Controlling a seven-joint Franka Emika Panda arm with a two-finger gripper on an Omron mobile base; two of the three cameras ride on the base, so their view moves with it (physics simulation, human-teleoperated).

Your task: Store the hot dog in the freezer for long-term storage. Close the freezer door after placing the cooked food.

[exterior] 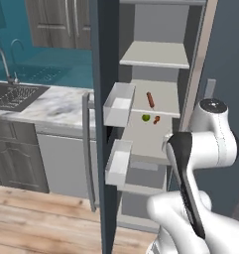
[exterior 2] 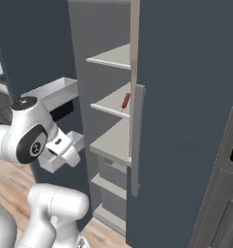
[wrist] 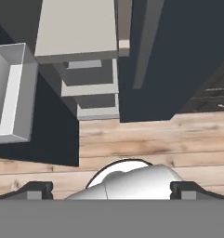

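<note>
Freezer (exterior: 158, 54) stands with its left door swung wide open, edge-on in the left base view. Freezer door (exterior: 103, 74) carries two white bins (exterior: 118, 104) on its inner face, one above the other. The other door (exterior 2: 185, 121) is shut, grey vertical handle (exterior 2: 137, 140) along its edge.

Hot dog (exterior: 150, 99) lies on a middle shelf (exterior: 163, 94) inside the freezer, angled, not touching anything else; in the right base view it shows as a small reddish sliver (exterior 2: 125, 100) at the shelf edge. On the next shelf down: a small round green fruit (exterior: 146, 117) and just beside it a small reddish-orange piece (exterior: 156, 119). Both sit apart from the hot dog.

Hand (wrist: 111, 188) is fully open, fingertips (wrist: 36, 188) wide apart, nothing between them. It points down at the wood floor (wrist: 146, 139) in front of the freezer's lower shelves and drawers, outside the compartment.

Left of the freezer: marble surface (exterior: 51, 106) with a sink (exterior: 14, 94) and faucet (exterior: 4, 62).
</note>
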